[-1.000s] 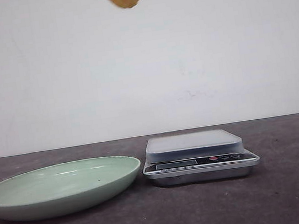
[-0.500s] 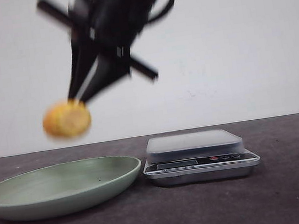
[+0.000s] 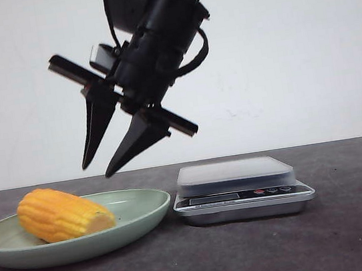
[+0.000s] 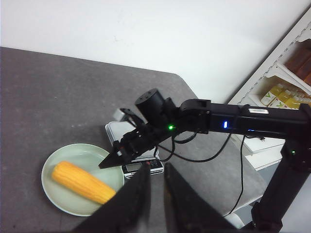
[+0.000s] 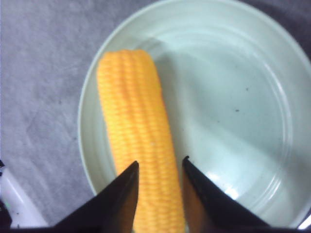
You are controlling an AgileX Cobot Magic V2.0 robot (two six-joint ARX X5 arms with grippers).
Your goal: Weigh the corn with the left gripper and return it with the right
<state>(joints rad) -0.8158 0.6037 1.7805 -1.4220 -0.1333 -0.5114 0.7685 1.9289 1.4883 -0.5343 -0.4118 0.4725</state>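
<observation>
Looked like a lab or robot test room rather than a home kitchen. Bare white wall (image 3: 304, 51) behind, plain and unmarked. Dark grey table (image 4: 43, 87) with only staged props: a pale green plate (image 3: 141, 215) with a yellow toy corn cob on it and a small digital kitchen scale (image 3: 241, 188). Black robot arm (image 4: 233, 121) stretched over the table, lit by small green and blue lights, with loose cables hanging from it. White shelving (image 4: 286, 63) off to one side, holding what seemed to be bottles (image 4: 274, 94), too small to identify.
</observation>
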